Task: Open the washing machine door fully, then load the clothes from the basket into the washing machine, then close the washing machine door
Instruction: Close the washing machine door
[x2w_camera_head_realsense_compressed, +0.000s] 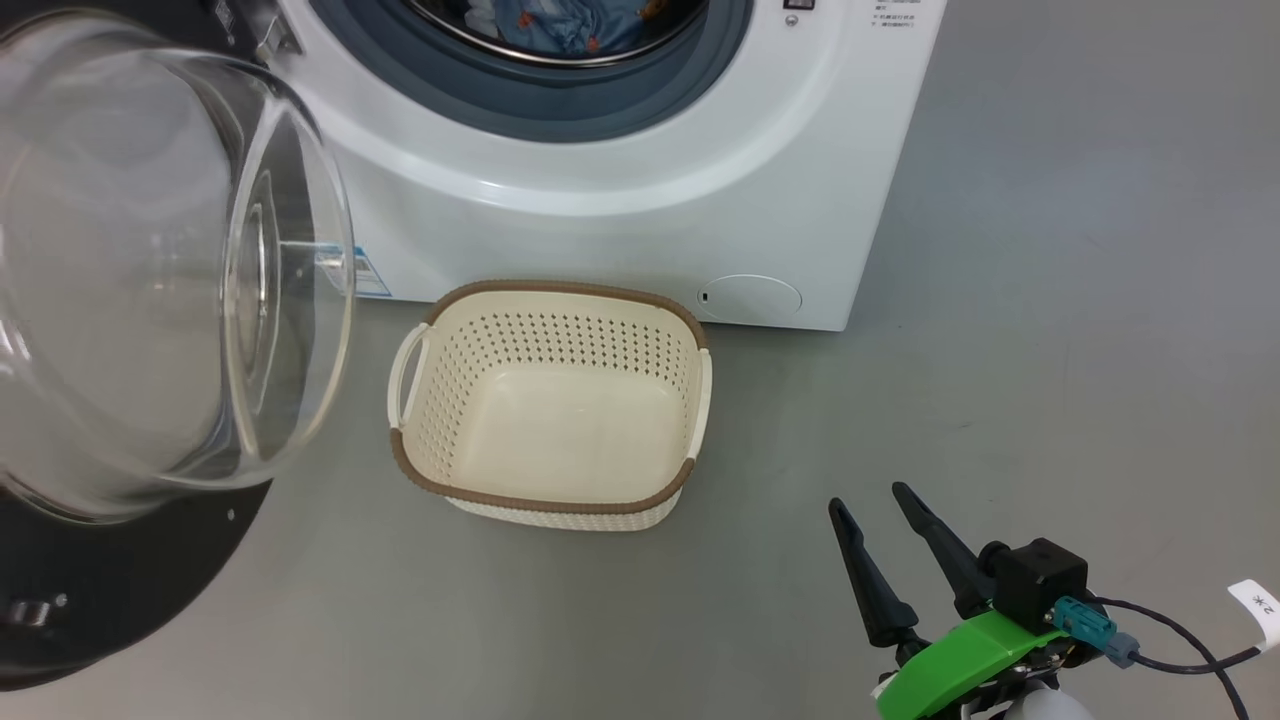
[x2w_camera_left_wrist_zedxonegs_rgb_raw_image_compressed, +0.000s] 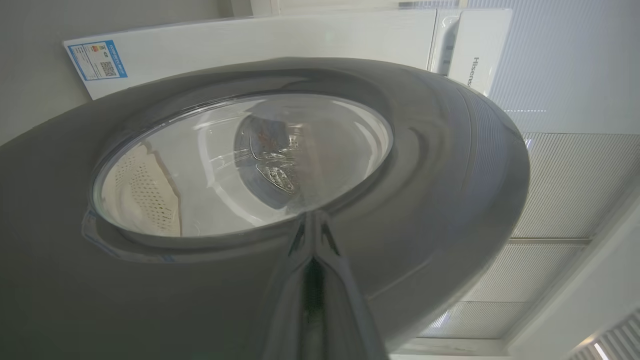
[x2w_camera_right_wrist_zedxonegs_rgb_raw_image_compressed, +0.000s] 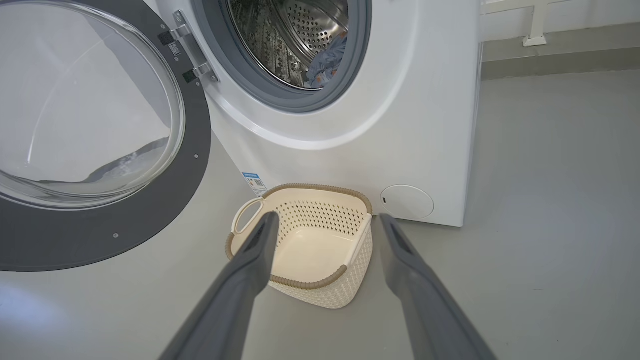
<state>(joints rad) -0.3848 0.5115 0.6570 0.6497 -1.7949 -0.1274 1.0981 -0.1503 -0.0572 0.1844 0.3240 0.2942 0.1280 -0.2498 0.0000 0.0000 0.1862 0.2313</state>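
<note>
The washing machine (x2w_camera_head_realsense_compressed: 600, 240) (x2w_camera_right_wrist_zedxonegs_rgb_raw_image_compressed: 425, 125) stands with its drum open. The washing machine door (x2w_camera_head_realsense_compressed: 170, 280) (x2w_camera_right_wrist_zedxonegs_rgb_raw_image_compressed: 150, 225) is swung wide to the left. The clothes (x2w_camera_head_realsense_compressed: 560, 30) (x2w_camera_right_wrist_zedxonegs_rgb_raw_image_compressed: 327, 65), blue with orange print, lie inside the drum. On the floor in front sits the basket (x2w_camera_head_realsense_compressed: 560, 350) (x2w_camera_right_wrist_zedxonegs_rgb_raw_image_compressed: 310, 285), with nothing inside. My right gripper (x2w_camera_head_realsense_compressed: 868, 498) (x2w_camera_right_wrist_zedxonegs_rgb_raw_image_compressed: 328, 216) hangs open and holds nothing, to the basket's right and nearer to me. My left gripper (x2w_camera_left_wrist_zedxonegs_rgb_raw_image_compressed: 312, 230) is shut, its tips against the door's glossy black outer rim (x2w_camera_left_wrist_zedxonegs_rgb_raw_image_compressed: 450, 175) just below the glass.
A round filter cover (x2w_camera_head_realsense_compressed: 750, 297) sits low on the machine's front. A blue label (x2w_camera_left_wrist_zedxonegs_rgb_raw_image_compressed: 95, 60) is on its lower left corner. Bare grey floor (x2w_camera_head_realsense_compressed: 1080, 350) runs to the right of the machine. A cable with a white tag (x2w_camera_head_realsense_compressed: 1255, 605) trails from my right wrist.
</note>
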